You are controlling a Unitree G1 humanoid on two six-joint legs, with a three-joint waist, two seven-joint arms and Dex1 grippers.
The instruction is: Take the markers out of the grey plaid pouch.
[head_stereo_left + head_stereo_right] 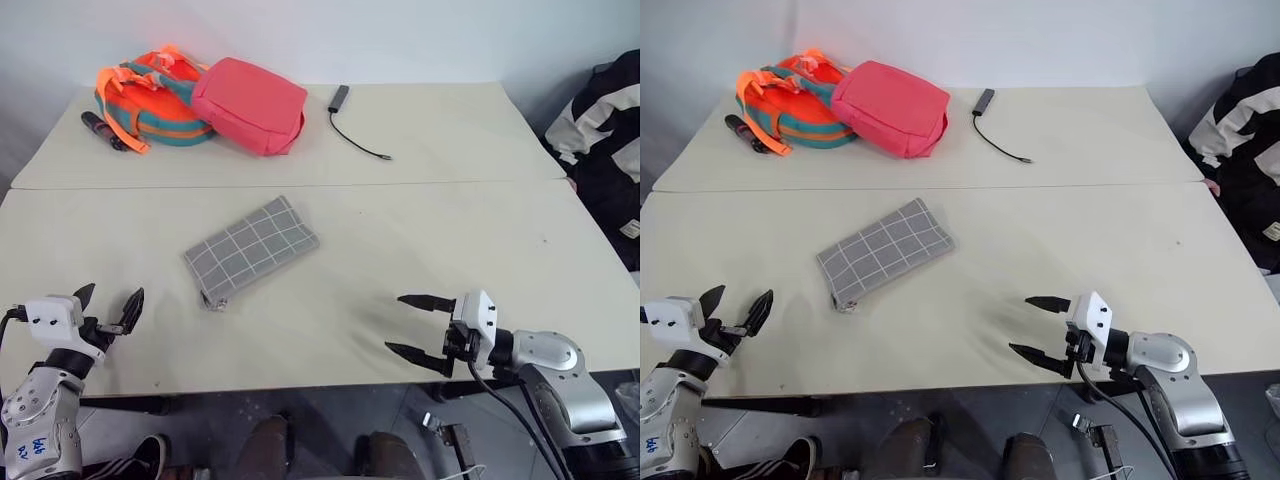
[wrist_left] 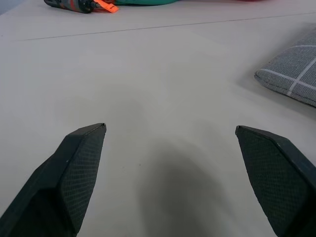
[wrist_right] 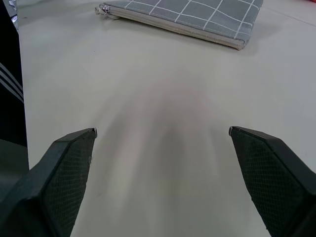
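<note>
Lying flat mid-table, the pouch (image 1: 252, 250) (zip shut, no markers showing) slants from near-left to far-right, between and beyond both hands, with the left gripper (image 1: 108, 305) and right gripper (image 1: 420, 327) spread wide, empty, about equally near.

The grey plaid pouch (image 1: 251, 250) lies mid-table (image 1: 450, 250), bags (image 1: 200, 100) behind it, cable (image 1: 357, 135) far right.

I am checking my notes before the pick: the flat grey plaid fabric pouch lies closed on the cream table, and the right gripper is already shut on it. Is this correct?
Not quite. The flat grey plaid fabric pouch does lie closed on the cream table, but the right gripper is open and well short of it, holding nothing. The left eye view shows this.
</note>
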